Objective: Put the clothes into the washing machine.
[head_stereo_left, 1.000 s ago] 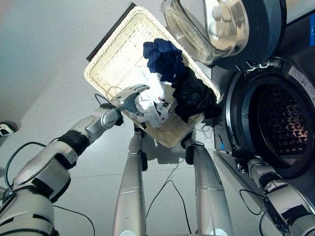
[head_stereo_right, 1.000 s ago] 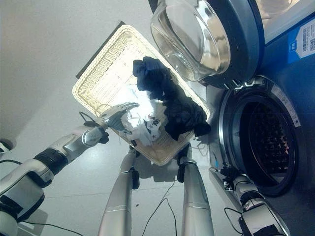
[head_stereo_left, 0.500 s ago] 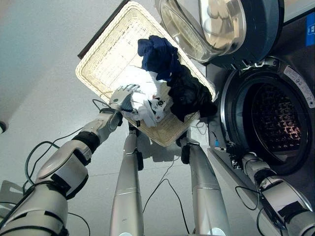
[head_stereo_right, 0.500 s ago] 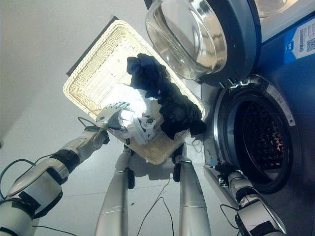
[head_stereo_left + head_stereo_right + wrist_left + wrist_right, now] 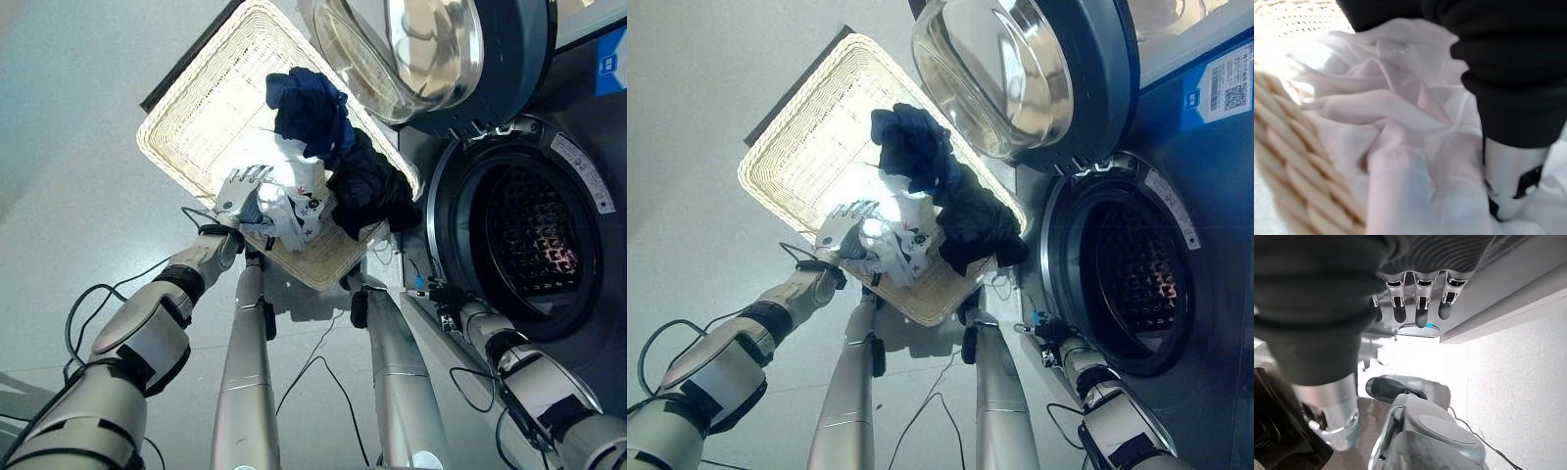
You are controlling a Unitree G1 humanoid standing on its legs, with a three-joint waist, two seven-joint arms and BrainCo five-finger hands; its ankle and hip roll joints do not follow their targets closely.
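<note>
Left hand [image 5: 235, 191] now deeper over woven wicker basket [image 5: 196, 127], fingers spread on crumpled white garment [image 5: 294, 201]; right hand's state unclear.

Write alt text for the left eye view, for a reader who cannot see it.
The robot's left hand reaches into a wicker laundry basket and lies on a white garment, beside dark blue clothes and black clothes. To the right, the washing machine's door stands open, showing the drum.

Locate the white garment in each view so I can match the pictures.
Left eye view: white garment in the wicker basket, at the left hand.
Right eye view: same spot, beside the black clothes.
Left wrist view: close up, inside the basket's rim.
Right wrist view: not in it.
Shared landmark: the wicker basket.
</note>
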